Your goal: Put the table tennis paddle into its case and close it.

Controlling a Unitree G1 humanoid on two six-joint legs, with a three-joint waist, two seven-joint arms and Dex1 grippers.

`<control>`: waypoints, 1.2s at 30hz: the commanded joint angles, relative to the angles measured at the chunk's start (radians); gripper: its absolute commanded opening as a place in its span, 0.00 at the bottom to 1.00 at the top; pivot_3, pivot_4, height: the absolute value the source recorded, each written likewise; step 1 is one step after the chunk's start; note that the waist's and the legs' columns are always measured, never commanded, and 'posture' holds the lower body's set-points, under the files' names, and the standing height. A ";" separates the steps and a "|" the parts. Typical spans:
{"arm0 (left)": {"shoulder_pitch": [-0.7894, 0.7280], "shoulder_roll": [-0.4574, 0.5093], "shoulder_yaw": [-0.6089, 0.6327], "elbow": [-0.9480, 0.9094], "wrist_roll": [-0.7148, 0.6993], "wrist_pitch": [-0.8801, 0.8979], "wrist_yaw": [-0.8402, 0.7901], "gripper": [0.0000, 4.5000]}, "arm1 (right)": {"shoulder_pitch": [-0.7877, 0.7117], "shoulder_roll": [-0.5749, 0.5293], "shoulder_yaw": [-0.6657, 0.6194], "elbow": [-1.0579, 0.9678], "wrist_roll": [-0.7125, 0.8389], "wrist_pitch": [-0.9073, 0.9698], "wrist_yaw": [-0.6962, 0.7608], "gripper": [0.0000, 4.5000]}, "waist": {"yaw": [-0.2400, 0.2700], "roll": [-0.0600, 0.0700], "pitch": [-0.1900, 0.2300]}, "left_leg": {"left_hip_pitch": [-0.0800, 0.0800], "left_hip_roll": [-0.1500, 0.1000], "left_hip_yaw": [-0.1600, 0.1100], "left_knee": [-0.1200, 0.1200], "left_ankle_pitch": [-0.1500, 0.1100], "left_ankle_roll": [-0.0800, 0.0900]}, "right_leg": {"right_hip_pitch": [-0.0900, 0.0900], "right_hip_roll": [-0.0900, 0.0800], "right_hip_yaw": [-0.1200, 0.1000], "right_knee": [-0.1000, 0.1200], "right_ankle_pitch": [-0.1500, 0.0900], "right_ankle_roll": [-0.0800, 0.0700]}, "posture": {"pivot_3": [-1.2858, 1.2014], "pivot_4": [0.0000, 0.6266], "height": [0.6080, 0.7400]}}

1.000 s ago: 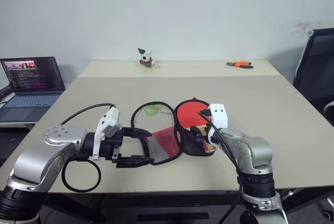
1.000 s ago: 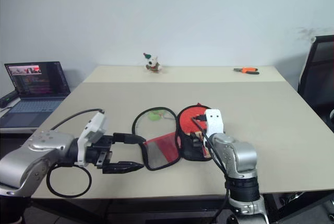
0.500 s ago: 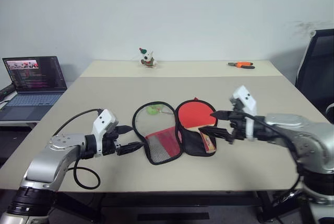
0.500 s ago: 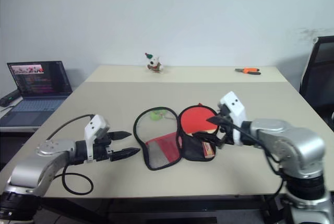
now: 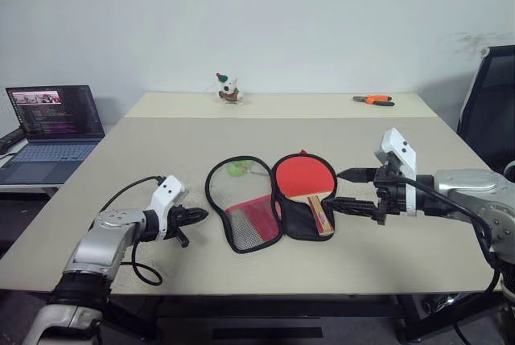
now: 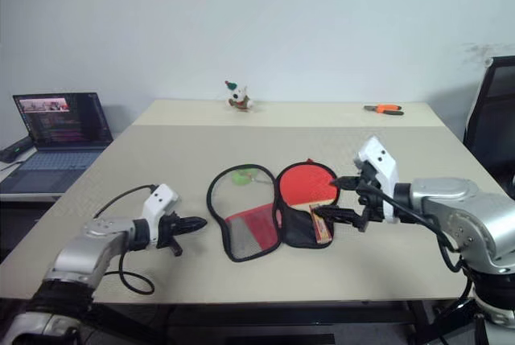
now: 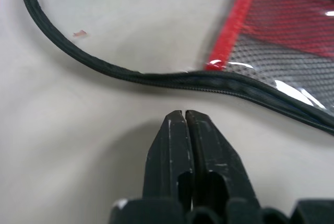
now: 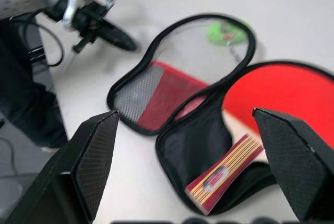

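Note:
The case (image 5: 251, 228) lies open on the table in two halves joined at the middle. Its left half shows mesh and red lining, with a green charm (image 5: 236, 169) inside the rim. On the black right half rests the table tennis paddle (image 5: 304, 174), red face up, its striped handle (image 5: 322, 215) pointing at the table's front edge. My left gripper (image 5: 197, 216) is shut and empty, low over the table just left of the case; in the left wrist view its fingertips (image 7: 183, 117) stop short of the zipper rim (image 7: 156, 77). My right gripper (image 5: 342, 188) hovers open, right of the paddle's handle.
A laptop (image 5: 52, 124) stands open on a side desk at the left. At the table's far edge are a small toy figure (image 5: 225, 89) and orange pliers (image 5: 372, 100). A black chair (image 5: 491, 96) stands at the right.
My left gripper has closed and sunk toward the table, left of the case. My right arm has swung from over the paddle out to the right, its gripper staying open.

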 commanded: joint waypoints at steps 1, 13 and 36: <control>-0.058 -0.032 -0.007 0.072 0.031 -0.066 0.009 0.01 | 0.003 -0.034 -0.024 -0.046 0.042 -0.033 0.035 1.00 | 0.000 0.000 0.000 | 0.000 0.000 0.000 0.000 0.000 0.000 | 0.000 0.000 0.000 0.000 0.000 0.000 | 0.52 0.24 1.00; -0.218 -0.221 -0.020 0.064 0.008 -0.095 -0.018 0.01 | 0.029 -0.076 -0.033 -0.042 0.048 -0.059 0.024 1.00 | 0.001 -0.002 0.001 | -0.001 -0.003 0.000 0.002 0.000 0.000 | 0.000 -0.001 -0.002 0.000 0.000 0.001 | 0.52 0.24 1.00; -0.314 -0.290 -0.007 0.028 -0.049 -0.105 -0.116 0.01 | -0.025 0.060 -0.001 0.287 -0.085 -0.055 -0.234 1.00 | -0.011 -0.002 0.001 | -0.007 -0.006 -0.003 0.013 0.000 0.000 | 0.000 -0.001 -0.001 0.002 0.002 0.005 | 0.52 0.24 1.00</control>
